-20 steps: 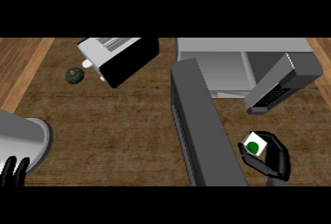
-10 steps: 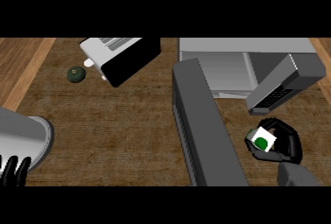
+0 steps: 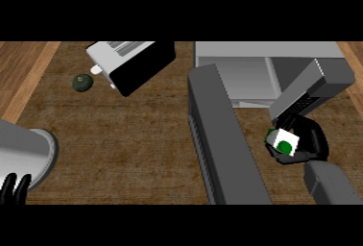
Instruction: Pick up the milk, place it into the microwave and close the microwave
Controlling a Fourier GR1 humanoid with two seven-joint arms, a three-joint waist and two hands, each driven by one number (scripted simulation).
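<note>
The milk (image 3: 285, 142) is a small white carton with a green dot, and my right hand (image 3: 312, 141) is curled round it, right of the microwave's open door (image 3: 223, 144). The carton hangs just in front of the microwave (image 3: 266, 72), whose grey cavity (image 3: 245, 81) lies open at the upper right. My right forearm rises from the lower right edge. Only the fingertips of my left hand (image 3: 14, 188) show at the lower left edge, pointing up and at rest.
A toaster (image 3: 131, 62) stands at the upper left with a dark green avocado (image 3: 83, 82) beside it. A large grey pot (image 3: 25, 156) sits at the left edge. The counter is brown with a wooden border (image 3: 21, 77).
My right hand has carried the milk up the picture, from the lower right toward the microwave's opening. The left hand has stayed put.
</note>
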